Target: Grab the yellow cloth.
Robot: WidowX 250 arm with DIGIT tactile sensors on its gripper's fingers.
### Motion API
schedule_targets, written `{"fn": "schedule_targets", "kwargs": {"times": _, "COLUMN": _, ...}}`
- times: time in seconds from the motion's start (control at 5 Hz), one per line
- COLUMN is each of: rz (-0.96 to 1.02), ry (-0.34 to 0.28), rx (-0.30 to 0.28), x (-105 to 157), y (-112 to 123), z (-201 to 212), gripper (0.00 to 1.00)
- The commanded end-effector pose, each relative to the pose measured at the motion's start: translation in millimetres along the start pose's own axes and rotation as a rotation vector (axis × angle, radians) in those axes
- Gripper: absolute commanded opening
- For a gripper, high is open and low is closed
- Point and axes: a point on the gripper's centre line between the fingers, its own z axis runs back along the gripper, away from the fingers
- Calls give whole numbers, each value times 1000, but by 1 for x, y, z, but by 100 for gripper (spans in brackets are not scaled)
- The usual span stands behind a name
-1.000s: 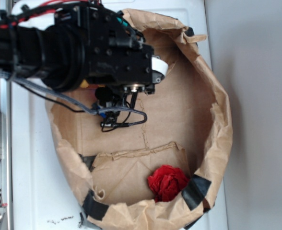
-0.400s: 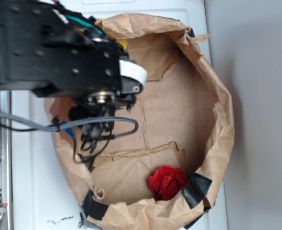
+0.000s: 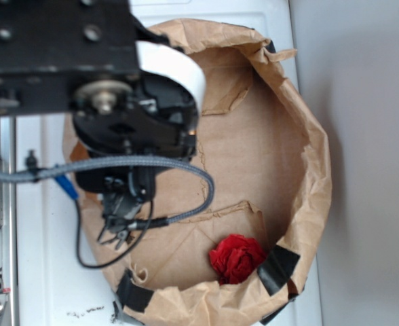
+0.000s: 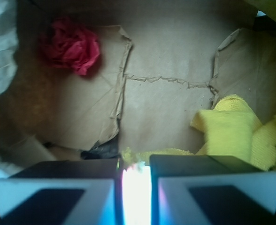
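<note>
In the wrist view the yellow cloth [image 4: 232, 133] hangs bunched at the lower right, over the brown paper floor. A fuzzy yellow edge runs from it into the narrow gap between my fingers. My gripper [image 4: 136, 165] is shut on that edge, with a bright glare in the gap. In the exterior view my black arm [image 3: 118, 115] looms large over the left half of the bag, and both the cloth and the fingers are hidden beneath it.
A wide crumpled brown paper bag [image 3: 308, 156] with black tape lies on a white surface [image 3: 47, 272]. A red fabric bundle [image 3: 237, 258] sits near its lower rim, shown at the upper left [image 4: 71, 45] of the wrist view. Cables [image 3: 186, 204] dangle from the arm.
My arm has grown much larger in the exterior view and shifted down and left over the bag. The bits of yellow visible beside it earlier are now covered.
</note>
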Motion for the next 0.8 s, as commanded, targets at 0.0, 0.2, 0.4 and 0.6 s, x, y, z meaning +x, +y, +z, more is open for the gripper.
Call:
{"fn": "schedule_targets", "kwargs": {"times": 0.0, "rz": 38, "ry": -65, "rx": 20, "x": -9, "y": 2, "z": 14, "gripper": 0}}
{"fn": "schedule_targets", "kwargs": {"times": 0.2, "rz": 84, "ry": -112, "rx": 5, "x": -6, "y": -1, "z": 28, "gripper": 0}}
{"fn": "schedule_targets", "kwargs": {"times": 0.4, "rz": 135, "ry": -140, "rx": -1, "x": 34, "y": 28, "z": 17, "gripper": 0}}
{"fn": "schedule_targets", "kwargs": {"times": 0.6, "rz": 135, "ry": -116, "rx": 38, "x": 39, "y": 34, "z": 7, "gripper": 0}}
